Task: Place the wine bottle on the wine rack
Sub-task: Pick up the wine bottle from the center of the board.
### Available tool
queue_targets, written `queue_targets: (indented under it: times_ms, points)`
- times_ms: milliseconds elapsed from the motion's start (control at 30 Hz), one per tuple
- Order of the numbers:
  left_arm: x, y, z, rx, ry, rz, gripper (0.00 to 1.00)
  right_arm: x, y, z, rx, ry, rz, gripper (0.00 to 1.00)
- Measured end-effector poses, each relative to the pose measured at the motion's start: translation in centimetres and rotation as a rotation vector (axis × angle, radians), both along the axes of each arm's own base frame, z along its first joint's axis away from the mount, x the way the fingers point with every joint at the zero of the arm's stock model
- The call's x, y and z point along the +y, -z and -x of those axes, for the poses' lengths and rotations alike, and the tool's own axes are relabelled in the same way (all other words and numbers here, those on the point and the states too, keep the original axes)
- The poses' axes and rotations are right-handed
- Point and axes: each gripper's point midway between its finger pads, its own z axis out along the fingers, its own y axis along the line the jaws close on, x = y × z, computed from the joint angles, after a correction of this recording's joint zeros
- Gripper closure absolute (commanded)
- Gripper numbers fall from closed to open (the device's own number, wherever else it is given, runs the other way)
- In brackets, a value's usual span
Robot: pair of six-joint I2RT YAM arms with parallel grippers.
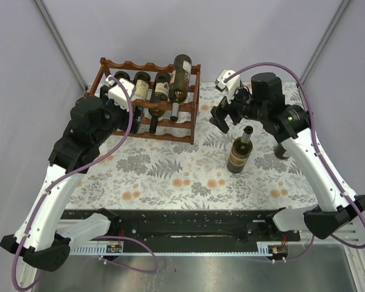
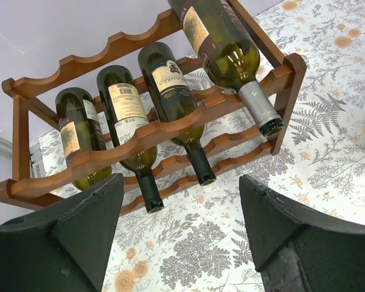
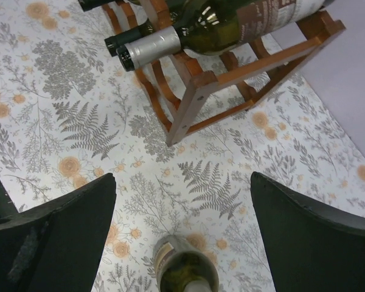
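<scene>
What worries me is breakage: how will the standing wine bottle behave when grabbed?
Tall on a narrow base, the standing wine bottle would probably tip if pushed near its neck. Its glossy glass looks slippery and likely breakable. On its side it would probably roll.

wine bottle (image 1: 239,152): dark, upright, right of rack | wine rack (image 1: 163,135): reddish-brown, holding four bottles (image 1: 160,91)

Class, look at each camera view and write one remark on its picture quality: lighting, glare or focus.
Top external: even, soft light, no hard shadows, the wine rack sharp. Left wrist: bright glints on the rightmost racked bottle; the dark fingers show little detail. Right wrist: the standing bottle at the bottom edge is blurred and cropped.
</scene>
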Motion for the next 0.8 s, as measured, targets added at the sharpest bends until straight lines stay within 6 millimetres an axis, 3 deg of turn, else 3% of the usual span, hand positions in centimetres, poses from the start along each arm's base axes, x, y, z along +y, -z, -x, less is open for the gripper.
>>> queue_targets:
  times_ms: [467, 667, 800]
  points:
    - [-0.8, -1.1, -2.2, 0.001, 0.007, -0.042, 0.02, -7.1, 0.4, 3.2, 0.028, 0.225, 0.175, 0.01]
    - [-0.9, -0.7, -2.6, 0.009, 0.011, -0.058, 0.01, -9.8, -0.1, 4.3, -0.013, 0.324, 0.203, 0.01]
    - [-1.0, -0.9, -2.7, 0.003, 0.012, -0.06, 0.01, -11.1, 0.9, 5.5, -0.005, 0.363, 0.206, 0.0]
